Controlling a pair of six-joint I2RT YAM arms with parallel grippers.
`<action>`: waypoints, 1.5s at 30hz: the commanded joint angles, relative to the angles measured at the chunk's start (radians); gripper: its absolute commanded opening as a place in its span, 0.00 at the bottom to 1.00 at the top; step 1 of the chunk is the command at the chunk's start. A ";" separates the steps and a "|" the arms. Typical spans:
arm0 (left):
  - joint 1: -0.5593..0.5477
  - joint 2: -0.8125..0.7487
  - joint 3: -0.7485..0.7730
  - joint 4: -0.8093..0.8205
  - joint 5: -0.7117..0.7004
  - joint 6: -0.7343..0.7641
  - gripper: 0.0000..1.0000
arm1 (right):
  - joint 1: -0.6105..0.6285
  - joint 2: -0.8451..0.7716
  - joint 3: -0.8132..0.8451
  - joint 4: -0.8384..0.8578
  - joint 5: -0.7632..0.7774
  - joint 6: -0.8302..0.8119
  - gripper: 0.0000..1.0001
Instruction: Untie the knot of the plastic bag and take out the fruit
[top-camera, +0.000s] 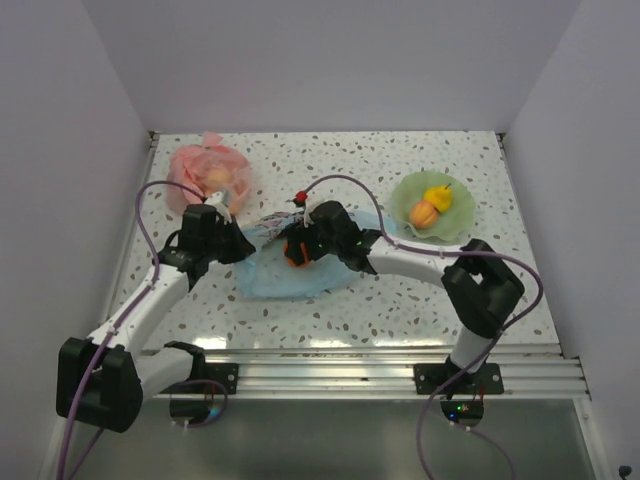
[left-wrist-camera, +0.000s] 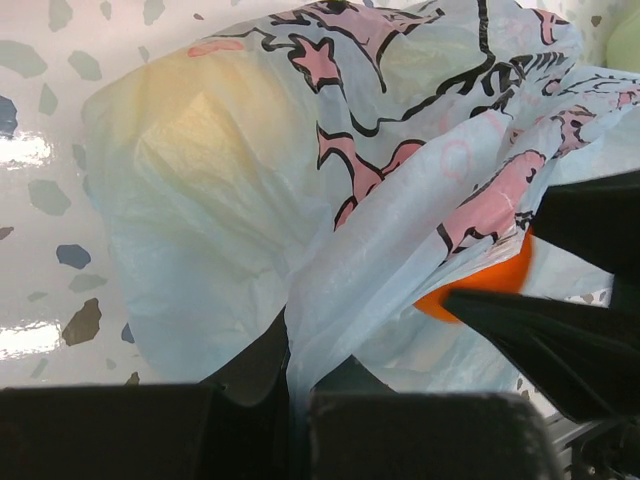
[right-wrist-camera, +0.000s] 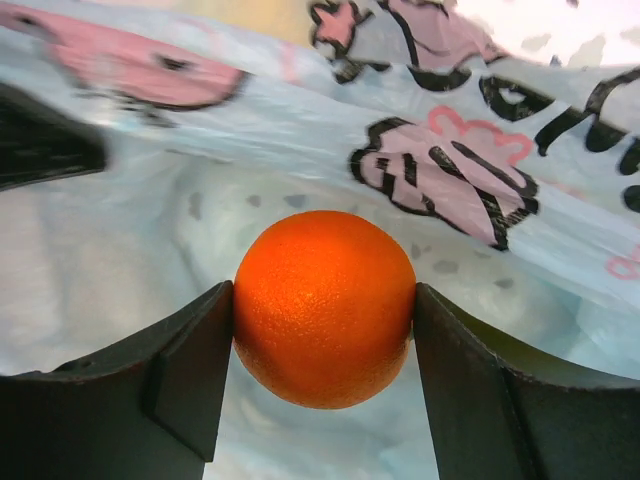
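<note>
The plastic bag (top-camera: 265, 275) lies spread in the middle of the table (top-camera: 400, 310), light blue with a white band of pink-and-black cartoon print. The left gripper (left-wrist-camera: 290, 385) is clamped on a fold of its film — the plastic rises straight out from between the two dark fingers at the bottom of the left wrist view. The right gripper (right-wrist-camera: 322, 295) has the orange fruit (right-wrist-camera: 325, 345) squarely between its jaws. Each finger's inner face presses one side of the fruit, which sits at the fingertips with bag film above and beneath it. From above, the two grippers are near each other over the bag. Two more fruits (top-camera: 425, 213) — one yellow, one orange-peach — rest on a green dish (top-camera: 402, 205) well off to the right. A pink bag (top-camera: 205, 170) sits at the back left.
</note>
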 joint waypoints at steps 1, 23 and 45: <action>-0.004 0.008 0.044 0.024 -0.029 0.007 0.01 | 0.005 -0.171 0.012 -0.086 -0.061 -0.067 0.00; -0.004 -0.031 0.003 0.032 -0.037 0.021 0.01 | -0.538 -0.458 -0.077 -0.309 0.534 -0.071 0.00; -0.004 -0.045 0.009 0.009 -0.035 0.027 0.01 | -0.805 -0.199 -0.011 -0.278 0.369 0.063 0.96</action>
